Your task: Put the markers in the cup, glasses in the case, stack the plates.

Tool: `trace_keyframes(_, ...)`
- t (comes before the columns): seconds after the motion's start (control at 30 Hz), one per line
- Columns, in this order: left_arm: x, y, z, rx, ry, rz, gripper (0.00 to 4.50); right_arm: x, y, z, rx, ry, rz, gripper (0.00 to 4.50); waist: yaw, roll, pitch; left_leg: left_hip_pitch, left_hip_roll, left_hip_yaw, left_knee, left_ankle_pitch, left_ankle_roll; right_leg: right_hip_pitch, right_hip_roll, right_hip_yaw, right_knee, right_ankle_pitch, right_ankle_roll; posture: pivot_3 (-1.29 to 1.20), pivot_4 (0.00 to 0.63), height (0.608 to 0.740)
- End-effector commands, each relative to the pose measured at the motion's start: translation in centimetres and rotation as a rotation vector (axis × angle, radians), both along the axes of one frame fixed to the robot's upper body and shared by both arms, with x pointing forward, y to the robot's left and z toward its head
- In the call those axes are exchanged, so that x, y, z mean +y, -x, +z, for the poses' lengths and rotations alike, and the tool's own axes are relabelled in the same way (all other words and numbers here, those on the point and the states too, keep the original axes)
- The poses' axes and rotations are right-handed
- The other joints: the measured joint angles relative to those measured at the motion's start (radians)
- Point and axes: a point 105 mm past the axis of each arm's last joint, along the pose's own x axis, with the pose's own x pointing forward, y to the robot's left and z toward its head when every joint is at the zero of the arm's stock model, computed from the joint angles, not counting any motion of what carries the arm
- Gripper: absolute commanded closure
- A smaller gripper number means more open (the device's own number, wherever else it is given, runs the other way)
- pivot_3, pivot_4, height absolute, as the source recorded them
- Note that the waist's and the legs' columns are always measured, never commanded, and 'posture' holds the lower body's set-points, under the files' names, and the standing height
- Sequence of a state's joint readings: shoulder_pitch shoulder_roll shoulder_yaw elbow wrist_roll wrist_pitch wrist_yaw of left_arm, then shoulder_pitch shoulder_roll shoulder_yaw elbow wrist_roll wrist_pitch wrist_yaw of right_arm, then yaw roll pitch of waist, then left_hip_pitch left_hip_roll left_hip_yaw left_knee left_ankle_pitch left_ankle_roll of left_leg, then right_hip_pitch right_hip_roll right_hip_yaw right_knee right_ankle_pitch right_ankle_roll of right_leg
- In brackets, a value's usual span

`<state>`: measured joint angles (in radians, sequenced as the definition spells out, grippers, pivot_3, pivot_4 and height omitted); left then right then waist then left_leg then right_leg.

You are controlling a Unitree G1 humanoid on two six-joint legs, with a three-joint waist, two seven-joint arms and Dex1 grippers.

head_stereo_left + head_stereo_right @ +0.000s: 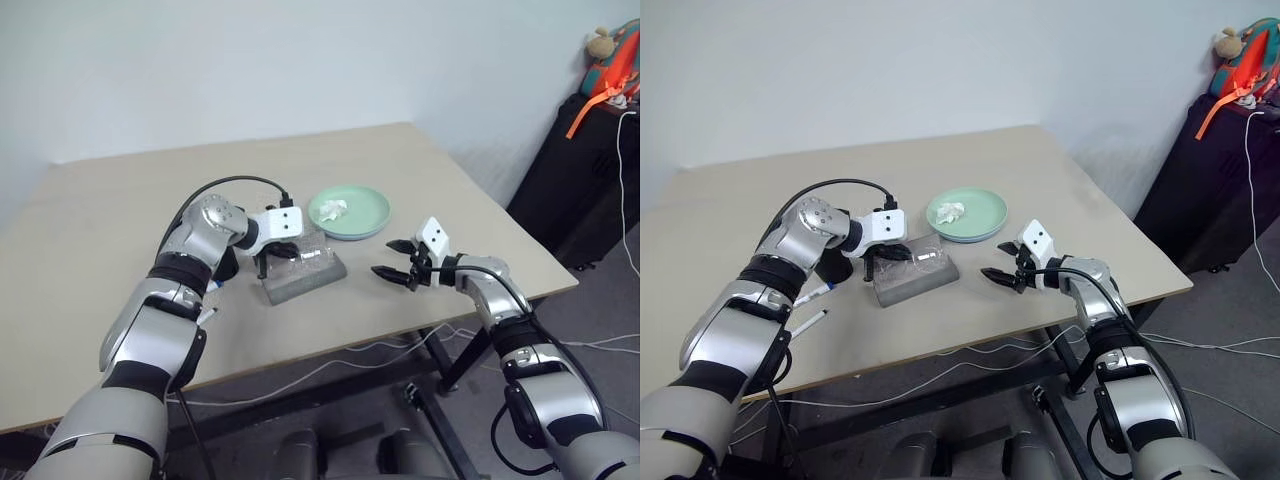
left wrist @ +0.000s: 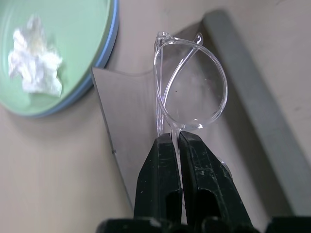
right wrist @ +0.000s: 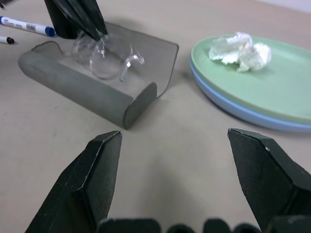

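A pale tan desk (image 1: 120, 210) stands against a plain light wall, with grey floor and loose white cables below its front edge. At the left, near the desk's front edge, two markers (image 1: 812, 306) lie side by side on the desk, one with a blue cap; printing shows on a barrel but is too small to read. The left end effector (image 1: 272, 252) points down with its black fingers (image 2: 165, 179) pinched together on the edge of the clear glasses (image 2: 189, 92), holding them inside the open grey case (image 3: 87, 82), which lies on the desk with its lid raised behind it. Just right of the case sit the plates (image 3: 252, 92), the mint green one stacked on the light blue one, with a crumpled white paper scrap (image 3: 240, 51) resting on the top plate. Nearer the desk's front edge, the right end effector (image 1: 1002, 276) hovers with its fingers spread wide, holding nothing, aimed toward the case. At the far right stands a black cabinet (image 1: 580, 180) with an orange strap and a soft toy on top.
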<state>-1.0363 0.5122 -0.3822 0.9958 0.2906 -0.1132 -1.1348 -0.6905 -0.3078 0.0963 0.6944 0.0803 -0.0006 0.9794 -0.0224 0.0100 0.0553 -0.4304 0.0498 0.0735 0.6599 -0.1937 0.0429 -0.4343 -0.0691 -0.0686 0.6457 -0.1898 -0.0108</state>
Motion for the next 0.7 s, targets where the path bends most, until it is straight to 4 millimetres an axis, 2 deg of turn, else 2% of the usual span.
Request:
trace_keyframes(0.03, -0.7, -1.1, 1.8, -0.076, -0.008, 0.004, 4.46, 0.4, -0.1, 1.6, -0.054, -0.034, 0.008, 0.71, 0.000, 0.000, 0.000, 0.000, 0.000, 0.000, 0.000, 0.000, 0.000, 0.000, 0.000, 0.000, 0.000, 0.000, 0.000, 0.00, 0.000, 0.740)
trace_keyframes(0.2, -1.2, -1.2, 1.5, -0.070, 0.006, 0.012, 4.46, 0.6, 0.0, 1.5, -0.052, -0.036, 0.013, 0.71, 0.000, 0.000, 0.000, 0.000, 0.000, 0.000, 0.000, 0.000, 0.000, 0.000, 0.000, 0.000, 0.000, 0.000, 0.000, 0.00, 0.000, 0.740)
trace_keyframes(0.6, -1.3, 0.6, -0.3, 0.067, 0.001, -0.036, 4.46, 0.9, 0.1, 1.4, -0.050, -0.036, 0.020, 0.71, -0.001, 0.000, 0.000, 0.000, 0.000, 0.000, 0.000, -0.001, -0.001, 0.000, 0.000, 0.000, 0.000, 0.000, 0.000, 0.00, 0.000, 0.740)
trace_keyframes(0.7, -1.6, 0.9, -0.3, 0.083, 0.025, -0.039, 3.91, 1.0, 0.1, 1.4, -0.049, -0.035, 0.024, 0.71, 0.000, 0.000, 0.000, 0.000, 0.000, 0.000, 0.000, -0.001, -0.001, 0.000, 0.000, 0.000, 0.000, 0.000, 0.000, 0.00, 0.000, 0.740)
